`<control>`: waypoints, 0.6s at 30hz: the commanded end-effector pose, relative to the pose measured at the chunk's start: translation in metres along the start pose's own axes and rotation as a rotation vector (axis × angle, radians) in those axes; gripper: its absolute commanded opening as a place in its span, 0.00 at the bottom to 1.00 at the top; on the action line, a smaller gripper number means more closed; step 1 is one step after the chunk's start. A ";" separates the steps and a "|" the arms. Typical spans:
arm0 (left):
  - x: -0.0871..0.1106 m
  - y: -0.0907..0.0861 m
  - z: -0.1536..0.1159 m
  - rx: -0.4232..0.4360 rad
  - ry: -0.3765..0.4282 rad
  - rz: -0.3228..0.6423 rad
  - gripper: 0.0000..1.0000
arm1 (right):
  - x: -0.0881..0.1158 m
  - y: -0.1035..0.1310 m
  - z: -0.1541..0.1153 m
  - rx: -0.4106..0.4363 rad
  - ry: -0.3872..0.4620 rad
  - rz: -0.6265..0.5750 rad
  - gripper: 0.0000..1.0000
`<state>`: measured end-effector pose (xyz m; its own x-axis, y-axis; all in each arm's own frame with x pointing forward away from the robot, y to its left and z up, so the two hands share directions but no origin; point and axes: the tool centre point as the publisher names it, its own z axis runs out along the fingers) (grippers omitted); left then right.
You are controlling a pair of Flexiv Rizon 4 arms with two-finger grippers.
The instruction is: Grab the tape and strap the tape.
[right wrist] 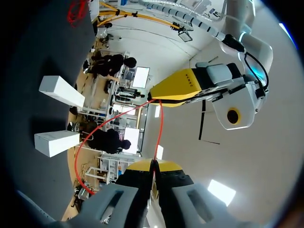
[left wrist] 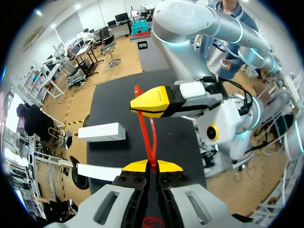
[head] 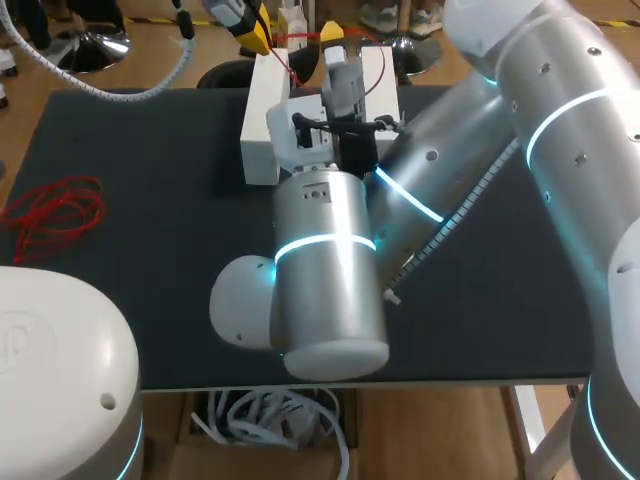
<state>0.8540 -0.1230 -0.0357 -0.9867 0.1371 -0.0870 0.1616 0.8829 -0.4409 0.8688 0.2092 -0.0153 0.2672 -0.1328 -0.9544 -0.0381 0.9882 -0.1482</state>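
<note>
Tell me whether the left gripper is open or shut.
Shut on the red tape: the left gripper has its yellow tips pressed together, with the tape pinched between them.

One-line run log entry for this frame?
left gripper: shut on red tape | right gripper: shut on red tape | red tape: strung between both, above table

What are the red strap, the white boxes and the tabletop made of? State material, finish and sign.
Strap: likely plastic or coated wire, smooth; thin, it bends in a springy loop. Boxes: probably cardboard or foam, matte white, crisp flat faces. Tabletop: dark matte covering, perhaps rubber or fabric; no glare.
</note>
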 end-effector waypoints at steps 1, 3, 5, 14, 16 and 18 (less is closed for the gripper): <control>0.000 -0.001 -0.001 -0.003 0.000 -0.001 0.00 | 0.002 0.006 -0.009 0.247 -0.009 0.003 0.00; 0.000 -0.001 -0.001 -0.003 0.000 -0.001 0.00 | 0.001 0.008 -0.009 0.240 -0.012 0.005 0.00; 0.000 -0.001 -0.001 -0.003 0.000 -0.001 0.00 | 0.000 0.010 -0.009 0.234 -0.013 0.005 0.00; 0.000 -0.001 -0.001 -0.003 0.000 -0.001 0.00 | -0.001 0.019 -0.009 0.215 -0.014 0.000 0.00; 0.000 -0.001 -0.001 -0.003 0.000 -0.001 0.00 | -0.001 0.021 -0.009 0.211 -0.014 -0.001 0.00; 0.000 -0.001 -0.001 -0.003 0.000 -0.001 0.00 | -0.002 0.023 -0.009 0.208 -0.014 -0.002 0.00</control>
<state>0.8540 -0.1226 -0.0358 -0.9868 0.1369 -0.0867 0.1612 0.8832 -0.4404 0.8681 0.2281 -0.0161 0.2810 -0.1331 -0.9504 -0.0375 0.9881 -0.1495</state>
